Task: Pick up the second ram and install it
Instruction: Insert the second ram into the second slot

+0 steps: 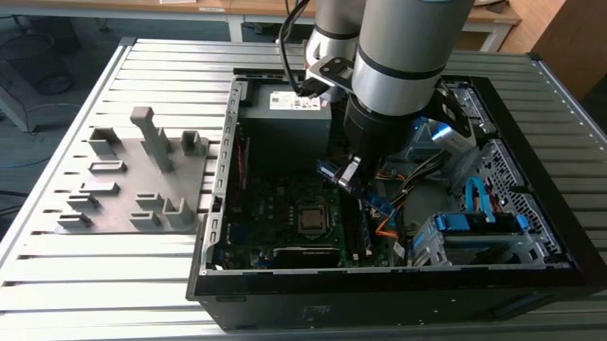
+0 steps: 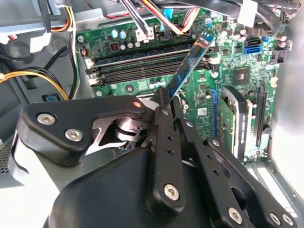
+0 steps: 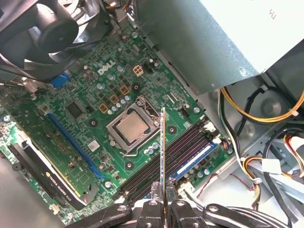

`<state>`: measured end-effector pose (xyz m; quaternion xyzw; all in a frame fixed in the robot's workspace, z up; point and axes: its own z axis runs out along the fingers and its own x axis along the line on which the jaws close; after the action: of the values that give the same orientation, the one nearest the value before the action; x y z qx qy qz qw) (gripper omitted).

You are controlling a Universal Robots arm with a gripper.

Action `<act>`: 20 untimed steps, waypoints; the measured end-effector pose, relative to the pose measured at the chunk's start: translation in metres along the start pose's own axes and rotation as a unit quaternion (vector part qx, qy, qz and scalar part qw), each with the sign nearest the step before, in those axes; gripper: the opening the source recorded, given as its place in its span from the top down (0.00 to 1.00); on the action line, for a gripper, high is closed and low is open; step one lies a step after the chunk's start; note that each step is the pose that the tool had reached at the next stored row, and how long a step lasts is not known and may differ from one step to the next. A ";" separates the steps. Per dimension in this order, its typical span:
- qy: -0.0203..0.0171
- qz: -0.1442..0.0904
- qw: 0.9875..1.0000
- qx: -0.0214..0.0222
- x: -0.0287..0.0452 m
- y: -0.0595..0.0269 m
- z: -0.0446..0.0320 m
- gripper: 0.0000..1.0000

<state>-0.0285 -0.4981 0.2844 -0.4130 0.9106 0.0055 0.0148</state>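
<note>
the gripper (image 3: 163,194) is clamped on the second ram (image 2: 192,66), its two black fingers (image 3: 153,191) pressed against the flat faces near the middle of the stick, inside the open computer case (image 1: 216,213). taking the silver processor (image 3: 132,127) in its socket on the green motherboard (image 3: 90,102) as the mark, the stick hangs above the board just beside it. in the first wrist view it shows edge-on as a thin line that crosses the row of dark memory slots (image 3: 183,145) next to the processor. in the second wrist view the stick is tilted, with one end reaching over those slots (image 2: 137,71) and not seated in any of them. the graphics card (image 3: 42,166) lies on a different side of the processor from the slots, the black fan (image 3: 47,28) stands near it, and the grey power supply box (image 3: 228,42) sits past the slots. the grey holder block (image 1: 142,177) is well apart from the processor, outside the case on the slatted metal table (image 1: 57,284).
</note>
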 end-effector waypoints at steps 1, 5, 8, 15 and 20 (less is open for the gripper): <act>0.000 0.001 1.000 0.000 0.0000 0.0000 0.0000 0.86; 0.000 0.007 1.000 0.000 0.0000 0.0000 0.0000 0.86; 0.000 0.010 1.000 0.000 0.0000 0.0000 0.0000 0.86; 0.000 0.019 1.000 0.001 0.0000 0.0000 0.0000 0.86; 0.000 0.025 1.000 0.001 0.0000 0.0000 0.0000 0.86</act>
<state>-0.0285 -0.4981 0.2844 -0.3903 0.9206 0.0051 0.0149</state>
